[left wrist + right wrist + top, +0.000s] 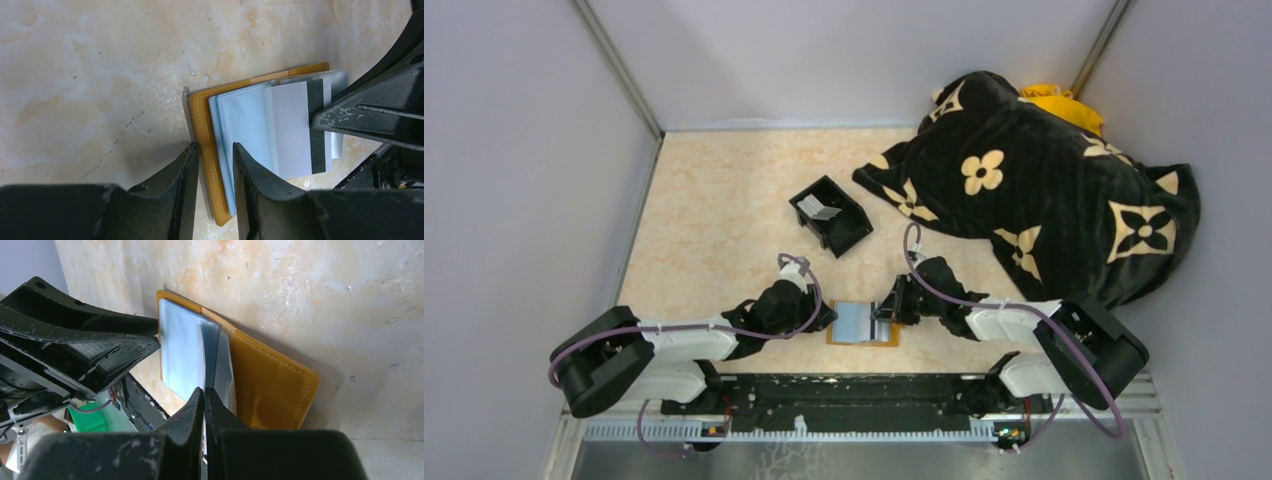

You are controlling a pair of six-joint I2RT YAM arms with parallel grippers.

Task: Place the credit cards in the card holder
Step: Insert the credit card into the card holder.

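Beige marbled table point(714, 230) | card holder point(862, 323): floppy, left gripper point(215, 150) straddles its edge | card point(295, 127): thin, slippery, right gripper point(204, 395) pinches its end.

Open orange card holder point(862, 324), card point(295, 127) inside

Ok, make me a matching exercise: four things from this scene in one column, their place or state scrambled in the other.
Things:
1. card holder
2. black box
3. left gripper
4. right gripper

Place or state:
A. shut on a grey-white card with a dark stripe
B. lying open on the table between the two arms
C. farther back on the table, a pale card inside
D. fingers astride the holder's orange edge

Pairs: 1-B, 2-C, 3-D, 4-A
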